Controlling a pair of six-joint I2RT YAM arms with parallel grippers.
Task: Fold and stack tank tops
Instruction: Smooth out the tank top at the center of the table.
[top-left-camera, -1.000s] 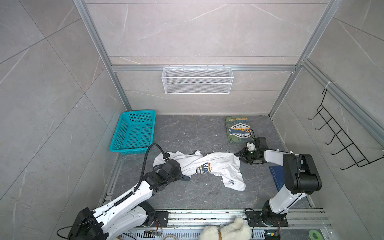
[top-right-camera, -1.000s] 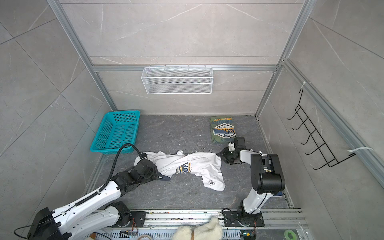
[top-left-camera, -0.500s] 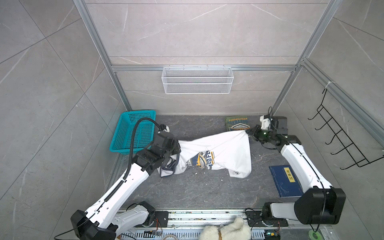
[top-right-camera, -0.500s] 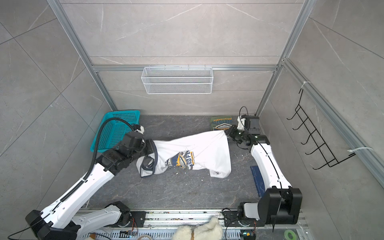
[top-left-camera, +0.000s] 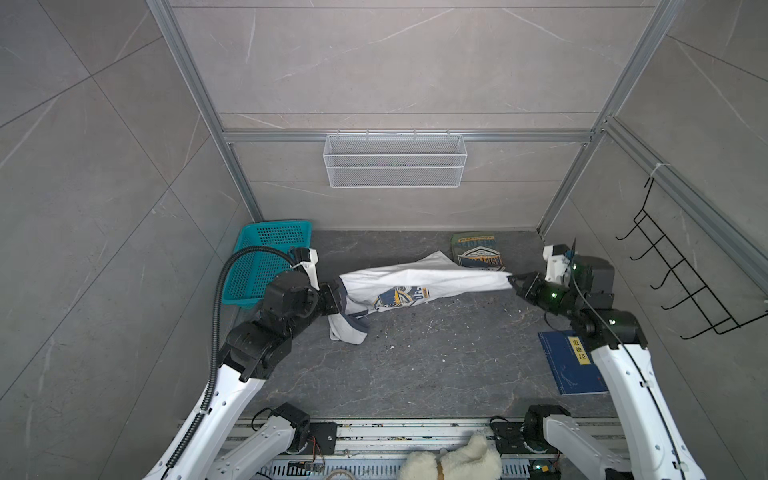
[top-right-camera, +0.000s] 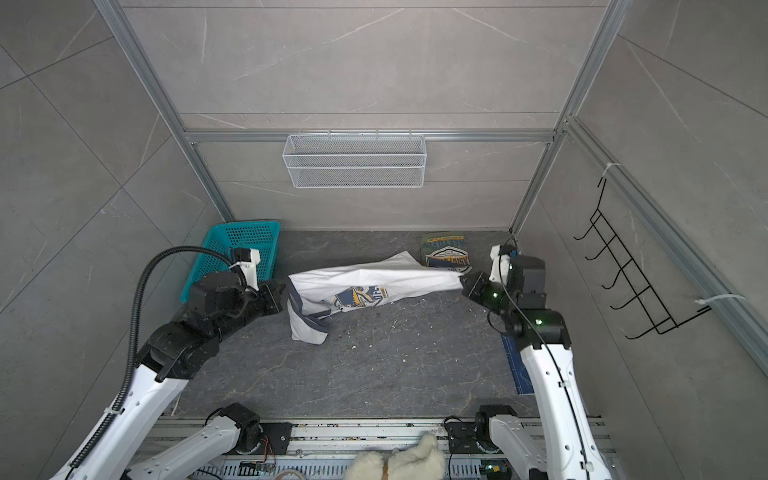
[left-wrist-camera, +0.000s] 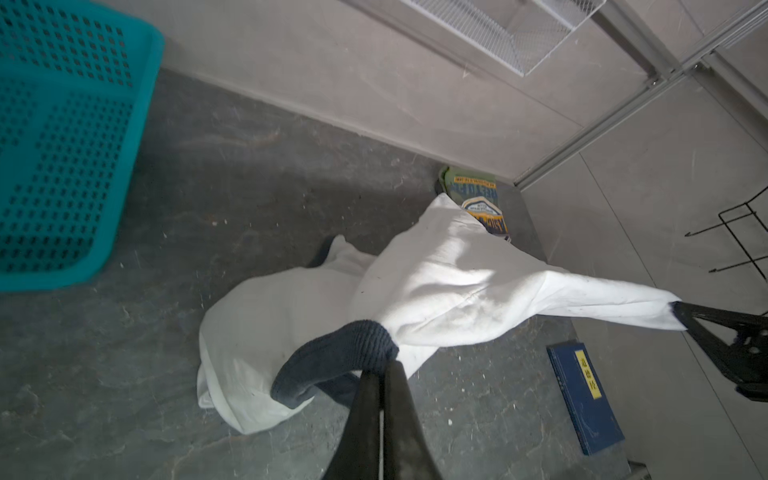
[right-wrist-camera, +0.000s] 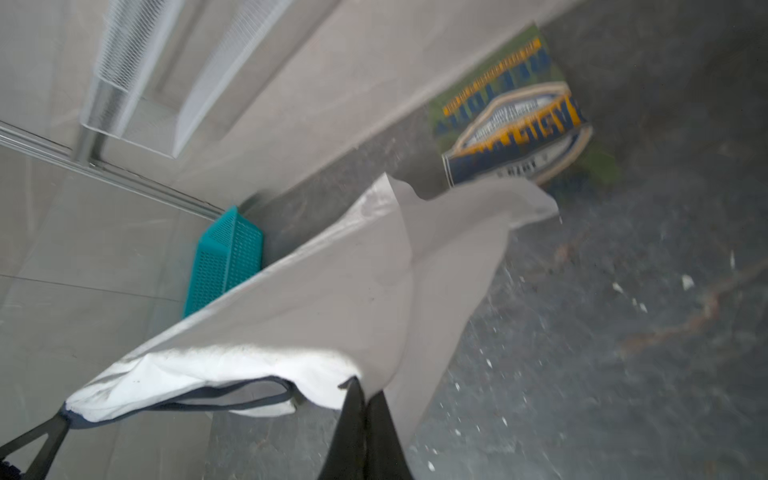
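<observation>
Spreading apart since the earlier frame, both arms, low and angled inward, stretch the white cloth tank top with navy trim (top-left-camera: 419, 280) across mid-frame, long axis left to right. Left gripper (top-left-camera: 337, 296) clamps its navy trim, right gripper (top-left-camera: 512, 281) its hem corner; the folded olive green tank top (top-left-camera: 478, 252) lies behind, right of centre.

Right end effector (right-wrist-camera: 360, 388) pinches white tank top (right-wrist-camera: 316, 307) (stretched).
</observation>
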